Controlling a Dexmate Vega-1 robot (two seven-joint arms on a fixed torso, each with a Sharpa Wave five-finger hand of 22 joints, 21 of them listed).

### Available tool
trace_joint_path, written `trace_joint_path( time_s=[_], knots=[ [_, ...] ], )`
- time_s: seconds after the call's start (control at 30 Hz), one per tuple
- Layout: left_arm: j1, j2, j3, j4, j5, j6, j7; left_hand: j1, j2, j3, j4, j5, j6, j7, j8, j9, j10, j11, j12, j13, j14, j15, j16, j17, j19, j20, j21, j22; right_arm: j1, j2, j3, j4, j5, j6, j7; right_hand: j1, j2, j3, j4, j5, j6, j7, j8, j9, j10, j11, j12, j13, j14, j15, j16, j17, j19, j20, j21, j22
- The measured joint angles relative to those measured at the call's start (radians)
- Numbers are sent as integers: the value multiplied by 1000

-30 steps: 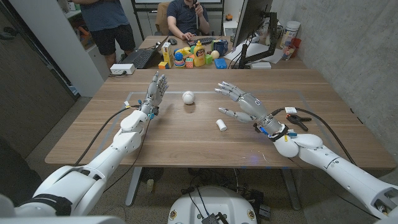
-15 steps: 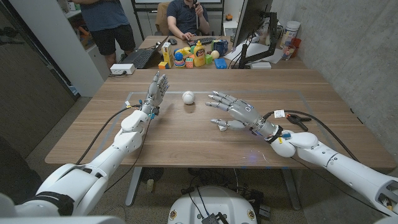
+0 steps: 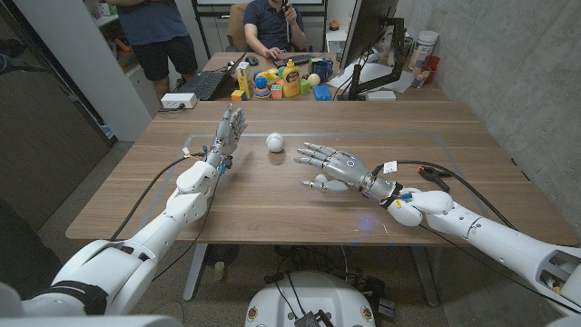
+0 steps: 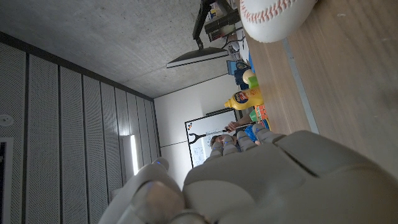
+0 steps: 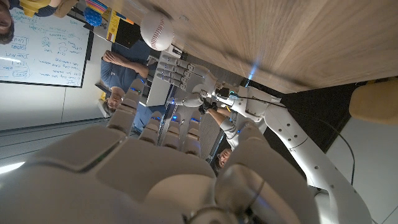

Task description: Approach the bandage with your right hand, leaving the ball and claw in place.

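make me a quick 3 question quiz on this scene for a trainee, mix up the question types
1. True or false: the left hand is holding the baseball.
2. Multiple choice: where is the right hand?
A. pressed on the baseball
B. near the middle of the table, fingers spread, over the spot where the bandage lies
C. at the black claw clip
3. Fill in: the baseball lies between the left hand and the ____ hand.

Key:
1. False. The left hand stands beside the baseball with its fingers up, apart from it.
2. B. The bandage itself is partly hidden under the hand.
3. right
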Motion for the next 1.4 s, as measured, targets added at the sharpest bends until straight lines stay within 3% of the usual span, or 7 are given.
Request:
trace_joint_path(
  time_s=[0.37, 0.63, 1.4],
  knots=[
    [-1, -1, 3, 0, 6, -3, 5, 0, 0, -4, -4, 0, 0, 0, 0, 0, 0, 0, 0, 0, 0, 0, 0, 0, 0, 0, 0, 0, 46, 3, -69, 52, -23, -40, -13, 7, 7, 5, -5, 0, -5, -5, 0, 0, 6, 5, 7, 0, 21, -8, 8, -3, 29, -7, 8, 0],
    [-1, 1, 5, -10, 9, -3, 11, 0, 0, -4, -4, 0, 0, 0, 0, 0, 0, 0, 0, 0, 0, 0, 0, 0, 0, 0, 0, 0, 70, 4, -111, 85, -39, -64, -33, 27, 7, 10, -18, 0, 6, -16, 0, 0, 18, -8, 8, 0, 29, -10, 8, -3, 55, -1, 16, 0],
    [12, 9, 5, -32, 10, 12, 24, 0, 0, -7, -1, 0, 0, 0, 0, 0, 0, 0, 0, 0, 0, 0, 0, 0, 0, 0, 0, 0, 112, 14, -200, 145, -64, -109, -50, 41, 15, 18, -26, 0, 10, -13, 0, 0, 31, -6, 8, 0, 45, -16, 8, -2, 68, -3, 16, 0]
  ],
)
